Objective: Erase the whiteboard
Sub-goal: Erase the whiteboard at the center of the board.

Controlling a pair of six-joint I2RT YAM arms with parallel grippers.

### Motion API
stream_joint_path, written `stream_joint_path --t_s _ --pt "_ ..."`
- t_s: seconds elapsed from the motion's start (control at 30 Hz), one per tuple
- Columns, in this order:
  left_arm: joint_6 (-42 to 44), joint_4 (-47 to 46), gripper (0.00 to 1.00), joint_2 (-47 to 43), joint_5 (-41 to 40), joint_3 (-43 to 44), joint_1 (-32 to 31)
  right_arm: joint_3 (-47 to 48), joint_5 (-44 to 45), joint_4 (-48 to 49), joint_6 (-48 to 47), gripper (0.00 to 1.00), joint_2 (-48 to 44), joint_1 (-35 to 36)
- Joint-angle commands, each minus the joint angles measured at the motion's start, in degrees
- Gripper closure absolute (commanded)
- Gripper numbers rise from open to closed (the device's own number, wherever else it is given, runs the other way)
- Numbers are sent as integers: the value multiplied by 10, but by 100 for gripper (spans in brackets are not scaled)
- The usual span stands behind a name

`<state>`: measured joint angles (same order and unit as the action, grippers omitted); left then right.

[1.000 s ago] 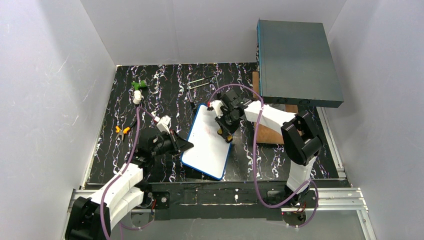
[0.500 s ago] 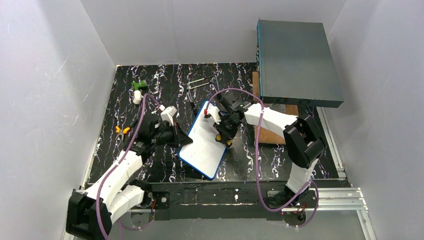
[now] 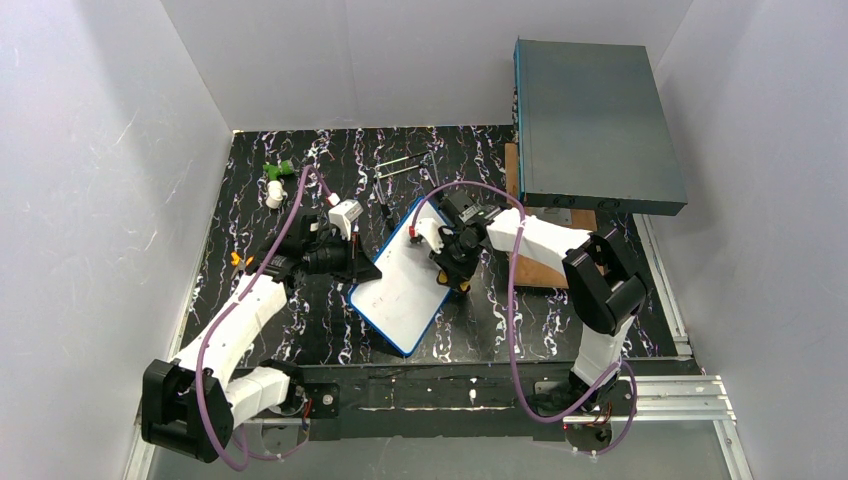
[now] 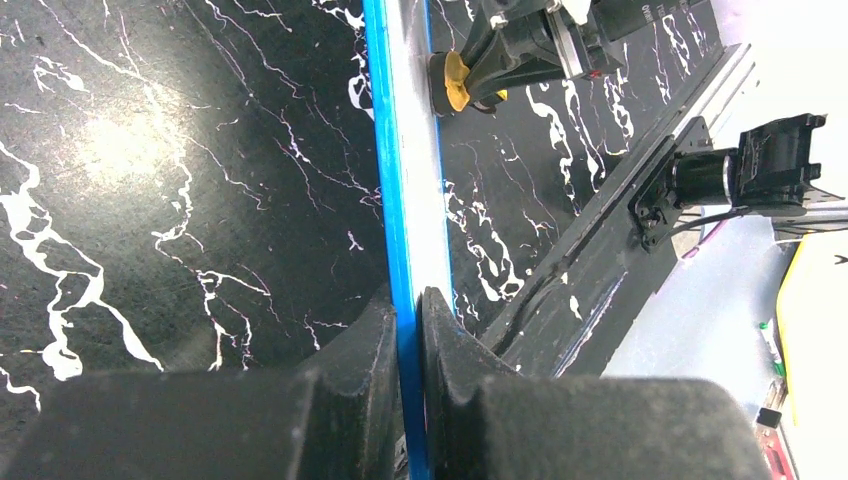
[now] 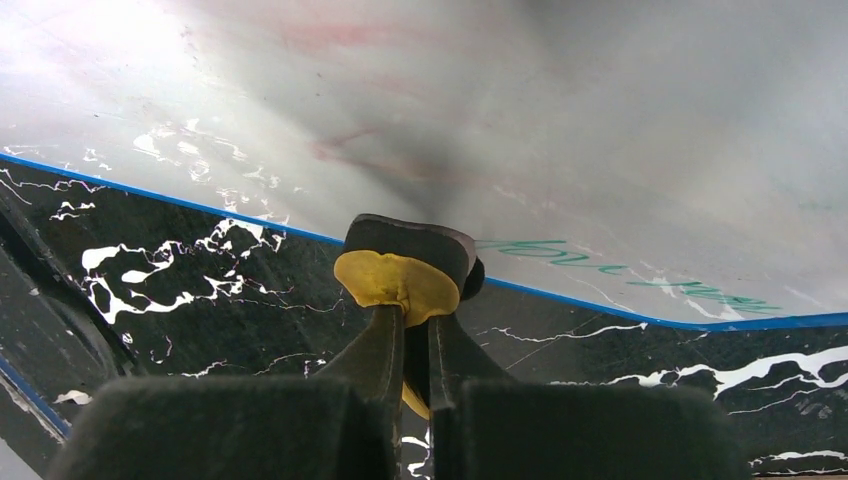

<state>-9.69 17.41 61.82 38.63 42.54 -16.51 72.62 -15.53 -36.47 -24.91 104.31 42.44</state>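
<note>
Black marbled table (image 3: 300, 335): whiteboard (image 3: 400, 292) lies diagonal at ctr, btw both arms. L gripper (image 4: 408, 312) pinches the board's blue frame edge. R gripper (image 5: 417, 345) clamped on yellow-black eraser pad (image 5: 398, 278), pad at board's R edge, near green script (image 5: 560, 252).

White walls (image 3: 100, 150) around black white-veined tabletop (image 3: 480, 320); grey-teal box (image 3: 595, 120) far right.

My left arm (image 3: 235, 320) stretches forward and inward across the table. The left gripper (image 4: 408, 300) has its jaws pinched tight on the edge of the whiteboard (image 4: 396, 150). My right arm (image 3: 545, 232) folds at the elbow and reaches left, wrist pitched down. The right gripper (image 5: 418, 330) is clamped on a yellow-and-black pad (image 5: 400, 275).
</note>
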Motion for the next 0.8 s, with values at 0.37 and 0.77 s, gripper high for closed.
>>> stream_joint_path --t_s 0.37,0.77 --pt "110 30 100 -1 14 -17 0 -28 97 166 65 99 -62 -38" --pt "108 29 100 0 9 -18 0 -102 -41 77 -68 99 -71 -12"
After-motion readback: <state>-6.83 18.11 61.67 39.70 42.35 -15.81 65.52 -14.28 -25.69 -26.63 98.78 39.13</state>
